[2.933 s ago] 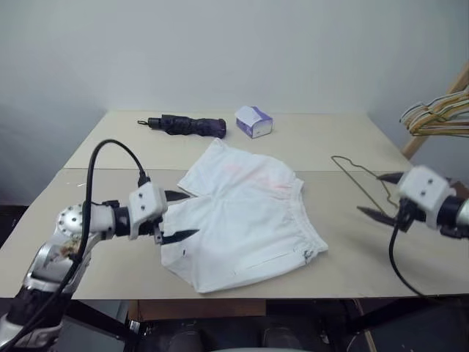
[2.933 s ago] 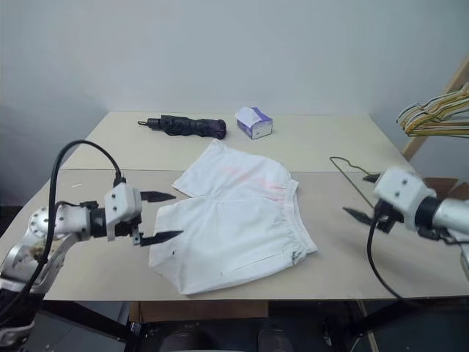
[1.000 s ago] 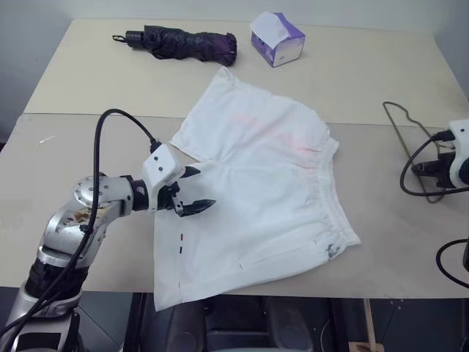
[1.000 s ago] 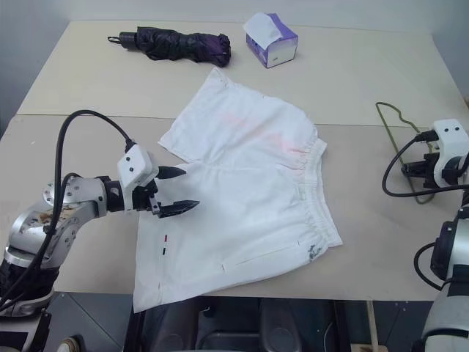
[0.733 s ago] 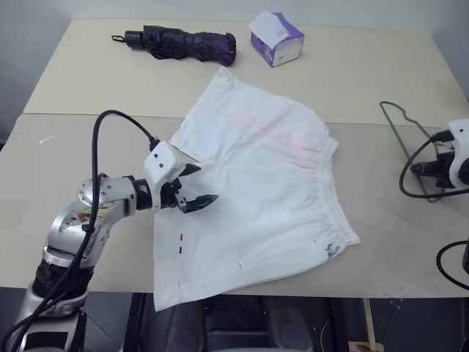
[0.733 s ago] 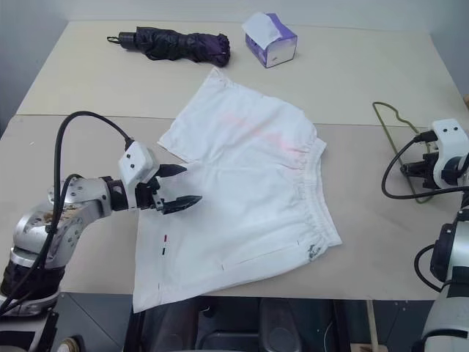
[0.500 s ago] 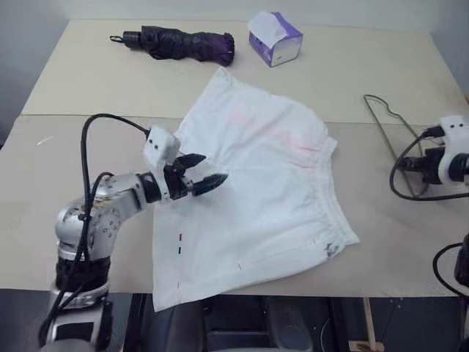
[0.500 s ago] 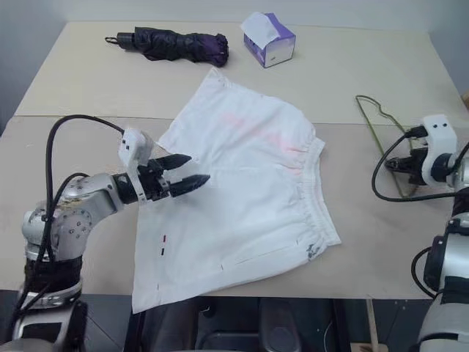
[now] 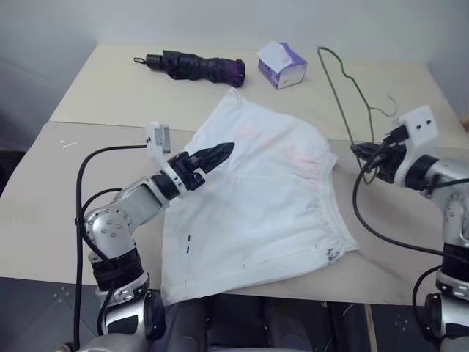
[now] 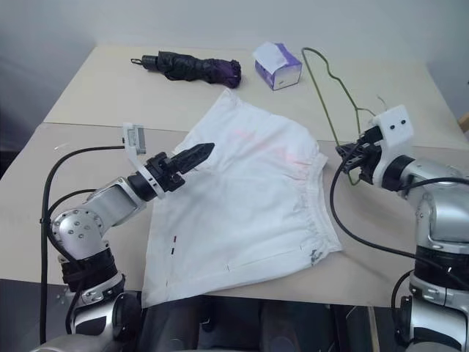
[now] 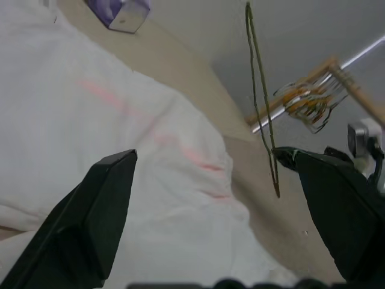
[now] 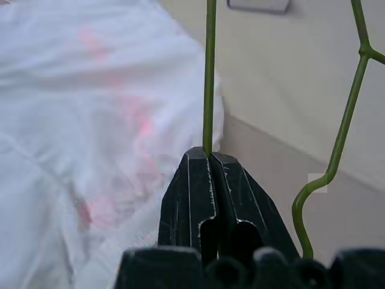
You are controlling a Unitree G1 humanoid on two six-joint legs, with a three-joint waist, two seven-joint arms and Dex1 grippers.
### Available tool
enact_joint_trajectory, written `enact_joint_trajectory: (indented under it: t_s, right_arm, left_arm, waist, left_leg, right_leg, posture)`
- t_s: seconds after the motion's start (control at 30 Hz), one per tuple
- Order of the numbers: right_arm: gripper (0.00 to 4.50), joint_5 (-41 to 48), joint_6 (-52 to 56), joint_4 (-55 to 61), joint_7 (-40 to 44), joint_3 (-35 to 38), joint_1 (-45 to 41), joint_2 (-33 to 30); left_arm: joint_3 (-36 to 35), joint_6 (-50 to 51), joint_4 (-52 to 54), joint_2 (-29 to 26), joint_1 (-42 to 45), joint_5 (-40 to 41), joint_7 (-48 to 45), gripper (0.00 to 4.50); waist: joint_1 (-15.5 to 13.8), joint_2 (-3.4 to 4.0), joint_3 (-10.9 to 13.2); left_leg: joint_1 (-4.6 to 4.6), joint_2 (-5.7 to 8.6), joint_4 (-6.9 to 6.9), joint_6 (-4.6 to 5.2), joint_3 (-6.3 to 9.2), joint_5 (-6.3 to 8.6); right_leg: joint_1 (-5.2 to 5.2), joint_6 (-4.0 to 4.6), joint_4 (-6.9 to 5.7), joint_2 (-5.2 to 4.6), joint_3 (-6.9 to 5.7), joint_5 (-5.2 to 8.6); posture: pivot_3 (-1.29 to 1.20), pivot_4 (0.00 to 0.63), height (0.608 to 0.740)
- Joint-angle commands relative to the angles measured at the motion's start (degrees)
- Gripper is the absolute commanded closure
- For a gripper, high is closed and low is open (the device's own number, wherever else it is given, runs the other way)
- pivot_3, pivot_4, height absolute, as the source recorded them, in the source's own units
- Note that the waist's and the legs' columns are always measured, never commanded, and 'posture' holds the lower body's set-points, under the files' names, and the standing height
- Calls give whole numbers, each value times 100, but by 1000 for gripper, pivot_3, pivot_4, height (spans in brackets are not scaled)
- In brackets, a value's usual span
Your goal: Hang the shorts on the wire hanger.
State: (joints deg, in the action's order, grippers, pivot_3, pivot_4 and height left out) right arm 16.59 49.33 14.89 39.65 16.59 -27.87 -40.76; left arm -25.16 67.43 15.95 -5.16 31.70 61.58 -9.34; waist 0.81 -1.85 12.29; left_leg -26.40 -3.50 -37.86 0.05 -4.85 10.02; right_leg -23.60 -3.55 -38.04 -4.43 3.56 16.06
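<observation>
The white shorts (image 9: pixel 256 198) lie spread flat on the table, waistband toward the right. My right gripper (image 9: pixel 364 152) hovers just past the waistband, shut on the thin olive wire hanger (image 9: pixel 332 88). The hanger stands up off the table, its wire rising from between the closed fingers (image 12: pixel 209 155). My left gripper (image 9: pixel 218 154) hangs above the shorts' far leg and points toward the hanger. In the left wrist view its fingers (image 11: pixel 102 198) stand wide apart with nothing between them.
A folded dark umbrella (image 9: pixel 198 67) and a white-and-purple tissue box (image 9: pixel 282 64) lie at the table's far side. A bunch of hangers on a wooden rack (image 11: pixel 307 99) stands off to the right. A seam (image 9: pixel 95 126) joins two tabletops.
My right gripper has swung left toward the shorts, lifting the wire hanger from flat on the table to upright. My left gripper has rolled and shifted over the shorts. The camera has tilted.
</observation>
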Motion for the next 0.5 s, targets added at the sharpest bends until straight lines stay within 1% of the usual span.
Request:
enact_joint_trajectory:
  t_s: [0.03,0.17,0.23,0.37,0.5]
  right_arm:
    - [4456,122,-220,992,-381,-105,113,272]
    - [4456,13,-657,1952,-796,-622,548,840]
    - [4456,-147,-956,2226,-877,-893,841,930]
    - [4456,-340,-1297,2529,-1062,-1253,1248,1038]
    - [4456,-441,-1513,2665,-1161,-1495,1428,1113]
  left_arm:
    - [229,0,180,162,-26,495,222,0]
    - [316,-202,45,616,5,1124,648,0]
    - [347,-333,-2,730,67,1389,818,0]
    - [379,-678,-185,776,218,1809,1076,0]
    - [576,-900,-316,659,316,1864,1134,0]
  waist:
    - [28,-23,-64]
    - [70,-33,-195]
    - [86,-35,-238]
    - [132,-32,-277]
    - [172,-31,-321]
  left_leg:
    - [3,0,0,10,0,3]
    - [12,-5,0,15,5,-1]
    - [17,-4,0,18,8,-2]
    - [26,-1,0,21,11,-2]
    - [28,-1,0,22,13,-2]
  right_leg:
    - [1,4,-2,2,0,-3]
    - [10,10,-2,9,-1,-11]
    - [16,10,-2,9,-2,-11]
    - [28,10,1,9,-3,-11]
    - [30,10,0,11,-3,-11]
  posture:
    - [-67,110,740]
    - [-85,106,740]
    - [-89,105,740]
    - [-98,104,740]
    - [-108,96,740]
